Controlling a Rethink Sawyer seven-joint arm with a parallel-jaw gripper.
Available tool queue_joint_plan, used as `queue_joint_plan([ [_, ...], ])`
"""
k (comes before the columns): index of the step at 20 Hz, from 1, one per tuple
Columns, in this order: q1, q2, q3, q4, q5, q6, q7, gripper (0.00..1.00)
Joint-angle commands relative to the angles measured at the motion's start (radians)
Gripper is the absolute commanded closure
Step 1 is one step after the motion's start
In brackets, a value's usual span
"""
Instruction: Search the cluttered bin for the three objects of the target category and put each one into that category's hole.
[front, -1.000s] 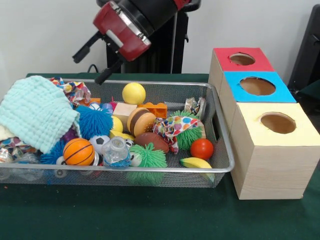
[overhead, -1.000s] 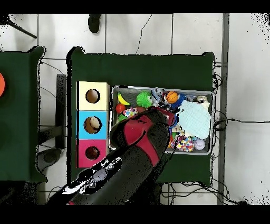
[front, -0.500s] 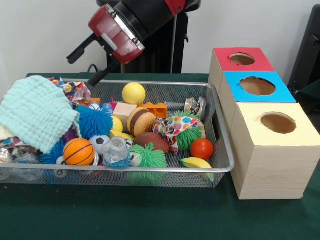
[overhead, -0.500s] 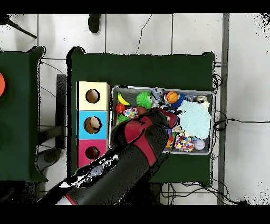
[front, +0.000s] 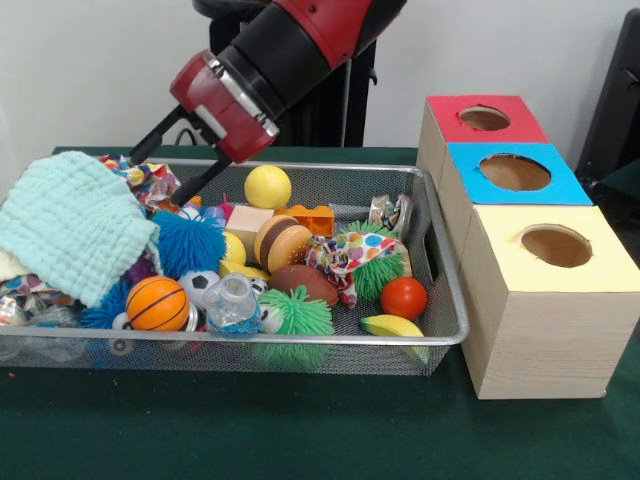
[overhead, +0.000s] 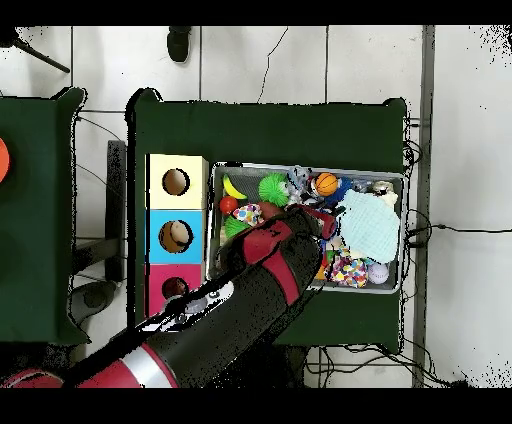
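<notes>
The silver wire-mesh bin (front: 446, 290) is full of toys: a yellow ball (front: 268, 186), a toy hamburger (front: 283, 243), an orange basketball (front: 157, 303), a brown football (front: 303, 283), a red ball (front: 404, 298), a banana (front: 392, 326), and green (front: 295, 315) and blue (front: 188, 243) spiky balls. My gripper (front: 160, 177) hangs open and empty over the bin's far left part, just above the patterned wrappers beside the mint cloth (front: 70, 225). In the overhead view my arm (overhead: 255, 290) covers the bin's middle (overhead: 401, 176) and hides the fingers.
Three wooden boxes stand right of the bin, each with a round hole: red top (front: 485, 120), blue top (front: 515, 172), yellow top (front: 555, 245). They show in the overhead view left of the bin (overhead: 176, 235). A clear plastic bottle (front: 232, 303) lies at the bin's front.
My gripper has moved down and to the left in the front view, from above the bin's far rim to just over the clutter at its far left. Nothing in the bin has moved.
</notes>
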Motion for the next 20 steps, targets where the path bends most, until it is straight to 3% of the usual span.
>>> queue_joint_plan([
  [1, -0.08, 0.068, 0.154, 0.009, 0.059, -0.106, 0.192, 0.0],
  [11, -0.138, 0.086, 0.22, -0.01, 0.036, -0.186, 0.16, 0.0],
  [14, -0.271, 0.021, 0.415, -0.009, -0.062, -0.231, 0.126, 0.0],
  [20, -0.394, -0.034, 0.599, 0.012, -0.165, -0.231, 0.093, 0.0],
])
